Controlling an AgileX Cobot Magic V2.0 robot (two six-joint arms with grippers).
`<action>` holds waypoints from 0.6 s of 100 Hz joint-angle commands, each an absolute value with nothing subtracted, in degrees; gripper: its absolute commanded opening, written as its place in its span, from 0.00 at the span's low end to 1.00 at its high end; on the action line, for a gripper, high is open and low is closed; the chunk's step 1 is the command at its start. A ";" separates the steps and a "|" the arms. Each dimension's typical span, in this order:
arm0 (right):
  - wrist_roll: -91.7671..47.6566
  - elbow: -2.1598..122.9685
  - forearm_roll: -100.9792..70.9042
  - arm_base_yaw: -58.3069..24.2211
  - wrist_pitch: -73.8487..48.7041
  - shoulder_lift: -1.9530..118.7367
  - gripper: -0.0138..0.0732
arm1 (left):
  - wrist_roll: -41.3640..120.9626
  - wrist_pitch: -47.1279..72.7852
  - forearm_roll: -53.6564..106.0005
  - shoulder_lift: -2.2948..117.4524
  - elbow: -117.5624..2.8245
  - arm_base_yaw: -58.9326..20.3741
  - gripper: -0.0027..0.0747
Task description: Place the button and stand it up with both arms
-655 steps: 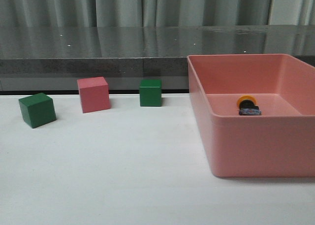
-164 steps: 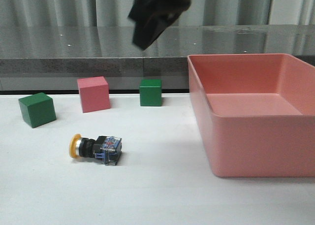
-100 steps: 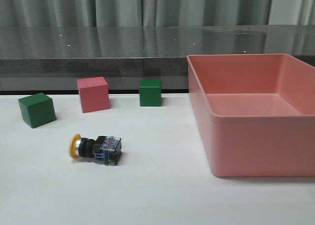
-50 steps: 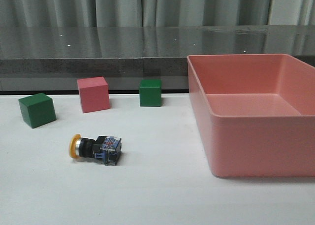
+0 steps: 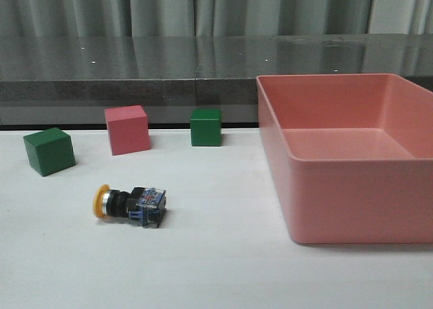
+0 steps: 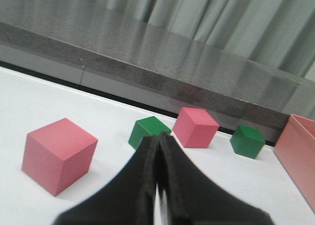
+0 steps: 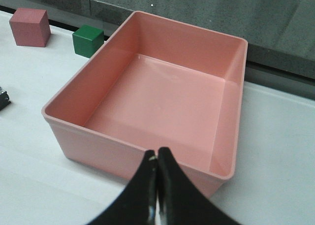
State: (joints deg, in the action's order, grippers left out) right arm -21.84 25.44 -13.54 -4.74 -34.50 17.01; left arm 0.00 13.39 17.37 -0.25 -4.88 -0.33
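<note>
Both grippers are pressed fully shut and hold nothing: the left gripper [image 6: 157, 185] shows its fingers meeting in a thin seam over the cubes, and the right gripper [image 7: 156, 185] shows the same above the near wall of the bin [image 7: 123, 158]. Neither arm appears in the front view. On the table [image 5: 223, 255], the button [image 5: 128, 205] lies on its side at about 8 o'clock from centre, its cap toward 9 o'clock and its base block toward 3. It is well apart from the green cube [image 5: 49, 151] at 10 o'clock, the pink cube [image 5: 127, 129] and the far green cube [image 5: 206, 126]. Judging from this, it is placed but not stood. The round body could roll under a one-sided push; jaws that don't open before descent would knock it toward the cubes
</note>
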 commanded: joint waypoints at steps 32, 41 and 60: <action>-21.68 26.78 -14.33 -4.36 -30.48 17.52 0.07 | 15.46 30.20 18.49 30.03 -35.68 -9.94 0.01; -21.68 26.78 -14.33 -4.36 -30.48 17.52 0.07 | 19.93 31.07 18.49 38.63 -40.88 -11.10 0.02; -21.68 26.78 -14.33 -4.36 -30.48 17.52 0.07 | 26.01 32.57 18.49 53.98 -49.50 -11.44 0.45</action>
State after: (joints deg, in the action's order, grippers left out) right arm -21.75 25.44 -13.54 -4.74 -34.50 17.01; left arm 23.40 35.52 17.50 48.08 -44.56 -11.00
